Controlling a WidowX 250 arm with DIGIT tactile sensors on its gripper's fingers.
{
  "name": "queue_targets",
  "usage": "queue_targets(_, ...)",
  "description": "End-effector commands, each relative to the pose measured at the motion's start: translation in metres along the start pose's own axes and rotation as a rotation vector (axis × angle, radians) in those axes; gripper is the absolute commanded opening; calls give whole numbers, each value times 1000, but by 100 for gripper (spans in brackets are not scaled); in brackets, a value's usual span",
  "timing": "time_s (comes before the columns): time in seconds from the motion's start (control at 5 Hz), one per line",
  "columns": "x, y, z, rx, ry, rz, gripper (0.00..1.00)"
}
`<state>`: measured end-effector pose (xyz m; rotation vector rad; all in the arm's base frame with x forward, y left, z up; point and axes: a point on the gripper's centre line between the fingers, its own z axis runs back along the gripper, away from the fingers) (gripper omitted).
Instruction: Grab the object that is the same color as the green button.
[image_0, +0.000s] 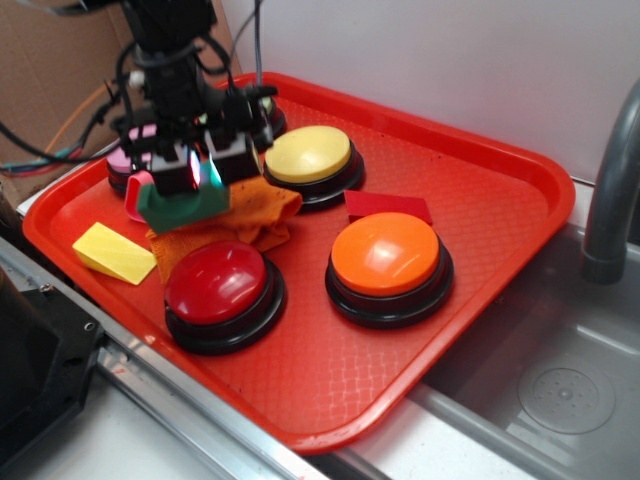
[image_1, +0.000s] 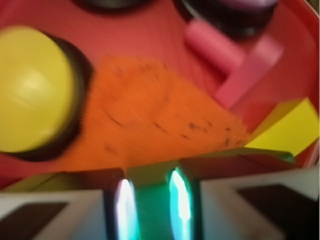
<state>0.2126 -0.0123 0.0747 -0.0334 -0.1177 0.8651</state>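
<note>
My gripper (image_0: 203, 172) is shut on the dark green block (image_0: 185, 207), holding it just over the orange cloth (image_0: 252, 218) at the tray's left. In the wrist view the green block (image_1: 152, 212) fills the gap between the two fingers of the gripper (image_1: 152, 205). The green button (image_0: 266, 106) sits at the tray's back and is mostly hidden behind the arm. Only its black base and a pale sliver show.
On the red tray (image_0: 490, 190) sit a yellow button (image_0: 310, 155), orange button (image_0: 386, 255), red button (image_0: 218, 282), pink button (image_0: 122, 165), yellow wedge (image_0: 113, 252), pink screw toy (image_1: 235, 65) and flat red block (image_0: 388, 206). A sink (image_0: 565, 390) and grey faucet (image_0: 612, 190) lie right.
</note>
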Motion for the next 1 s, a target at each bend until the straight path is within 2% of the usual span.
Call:
queue_targets(0.0, 20, -23, 74, -119, 26, -266, 0)
queue_targets(0.2, 25, -35, 102, -155, 7, -444, 0)
queue_targets(0.6, 26, -49, 135, -176, -88, -618, 0)
queue_targets(0.8, 30, -50, 135, -181, -61, -642, 0)
